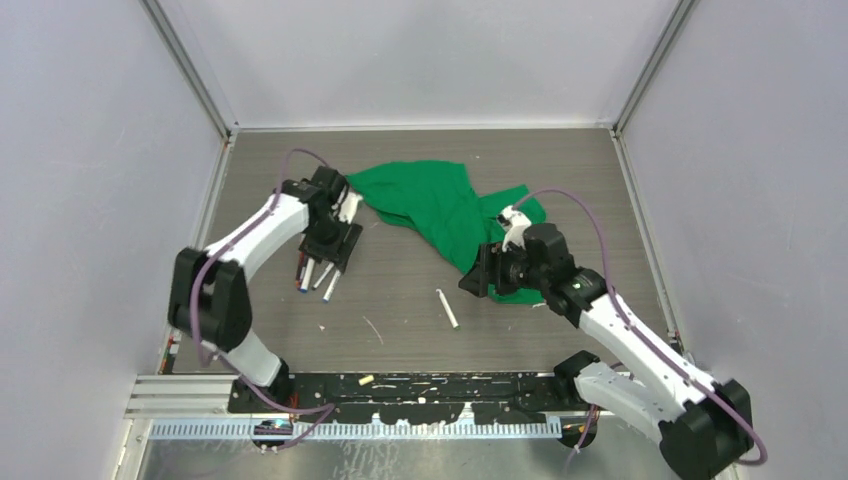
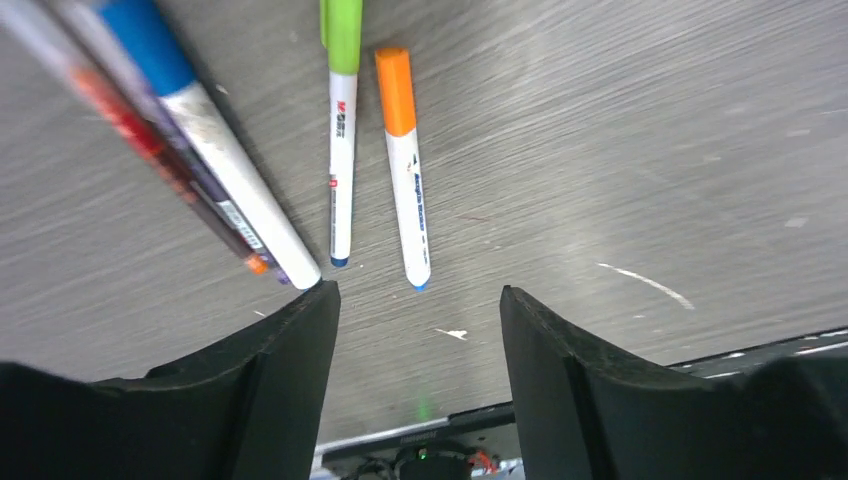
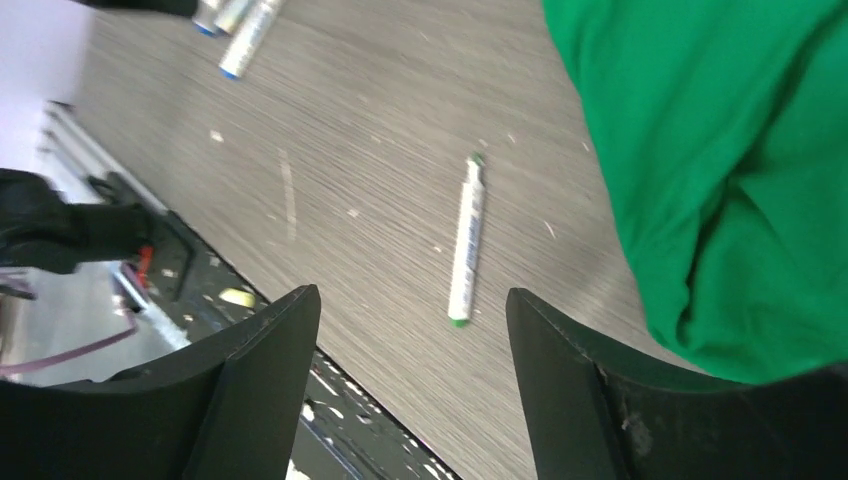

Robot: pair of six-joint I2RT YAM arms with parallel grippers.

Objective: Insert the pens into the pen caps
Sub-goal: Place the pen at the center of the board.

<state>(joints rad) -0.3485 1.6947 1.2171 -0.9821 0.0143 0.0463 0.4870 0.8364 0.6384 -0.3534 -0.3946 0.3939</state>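
Pens, left group (image 1: 312,276): we count at least four, side by side on the desk (image 1: 570,180) under the left arm. The left wrist view shows a green cap (image 2: 342,30), an orange cap (image 2: 396,92) and a blue cap (image 2: 148,45) already fitted. We cannot make out the darker pen beside the blue one.
Left claw (image 2: 418,292): fingers spread, nothing between them. It hovers just over the near ends of the green and orange pens. We judge these pens done, which leaves it nothing here to grip.
Lone pen (image 3: 467,240): white barrel, small green tip, no cap. It lies by itself mid-desk, between the two arms and well apart from the group.
Right claw (image 3: 410,295): fingers spread and empty, held well above the desk and aimed toward the lone pen. We judge it is placed there to collect that pen.
Cloth (image 1: 430,205): green and crumpled, on the far half of the desk. Its near fold reaches under the right arm, close beside the lone pen.
Loose caps: we see none. One may lie under the cloth, but we cannot tell.
Step in hand: by our judgement, only the lone pen is left, and its cap must first be found.
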